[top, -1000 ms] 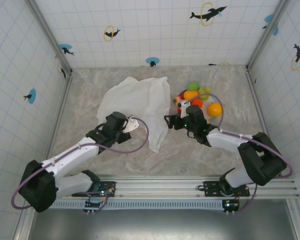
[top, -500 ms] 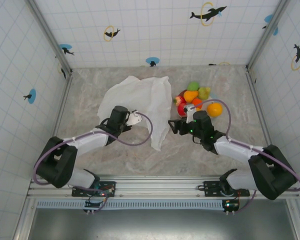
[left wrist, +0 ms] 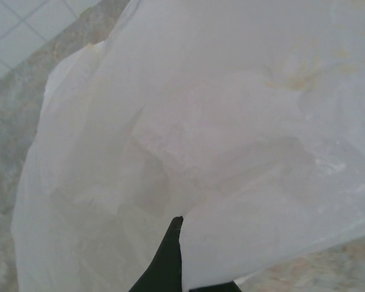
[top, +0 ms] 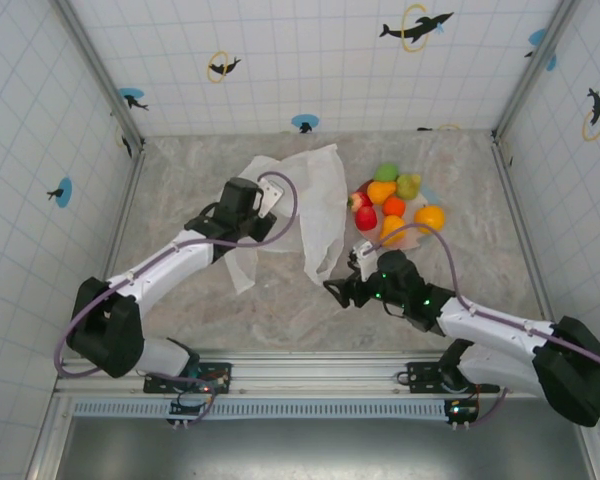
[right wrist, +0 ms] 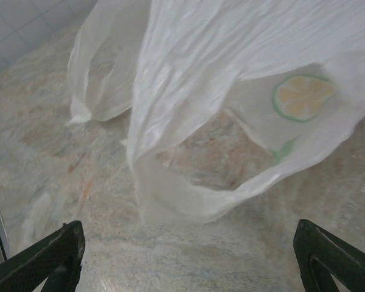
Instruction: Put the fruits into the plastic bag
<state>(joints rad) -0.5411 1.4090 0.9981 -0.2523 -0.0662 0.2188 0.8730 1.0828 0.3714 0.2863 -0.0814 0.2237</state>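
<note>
Right fingers: spread wide and holding nothing, low over the worktop.
Lower end of the plastic bag: hangs just ahead of the right fingers and between their two tips in the right wrist view, without touching them. A citrus print faces them.
Left fingers: closed on a fold of the plastic bag. The bag is held up off the worktop at the grip and drapes away toward the right fingers.
Fruits: clustered on the worktop beyond the right fingers and across the bag from the left fingers. They are near the bag but apart from it, and neither pair of fingers touches them.
Done: one side of the bag is gripped and held up, by the look of it.
Left to do: nearly everything, as judged. The mouth has to be opened and each fruit carried in. No fruit shows inside the bag.
Hard to make out: where the bag's mouth and handles lie. The second left finger is mostly under the film. The fruit count is uncertain, since pieces overlap. Whatever the fruits rest on cannot be told.
</note>
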